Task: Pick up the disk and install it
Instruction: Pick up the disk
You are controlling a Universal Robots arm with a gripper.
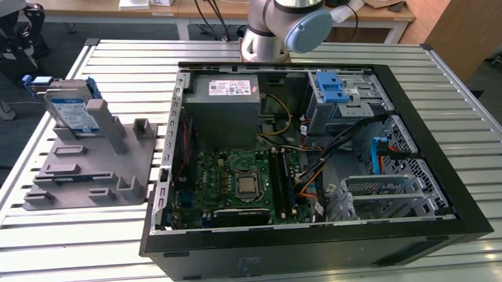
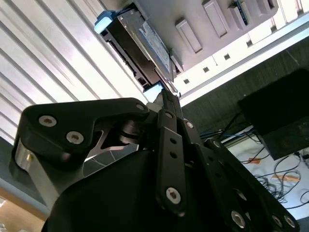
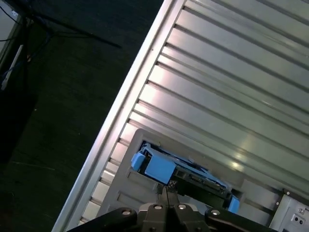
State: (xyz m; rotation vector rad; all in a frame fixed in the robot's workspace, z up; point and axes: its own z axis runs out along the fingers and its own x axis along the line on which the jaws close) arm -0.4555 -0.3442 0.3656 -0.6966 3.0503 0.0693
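Disk [image 1: 73, 110] on edge in grey holder [image 1: 86, 170], at exterior view's left, blue frame around silver body, label face showing. Holder sits on slatted table [image 1: 79, 235], just beside open computer case [image 1: 314, 158]. Arm [image 1: 274, 26] rises at far side, behind case. In both wrist views, gripper [image 3: 167, 187] [image 2: 166, 99] fingers pressed together, nothing between them. Tips line up over disk [image 3: 159, 166] [image 2: 145, 46] at blue end. Disk untouched in holder.

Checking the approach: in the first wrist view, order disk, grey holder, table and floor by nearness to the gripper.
1. Disk, straight ahead of the gripper.
2. Grey holder, under the disk.
3. Table, under the holder.
4. Floor, beyond the table's edge.
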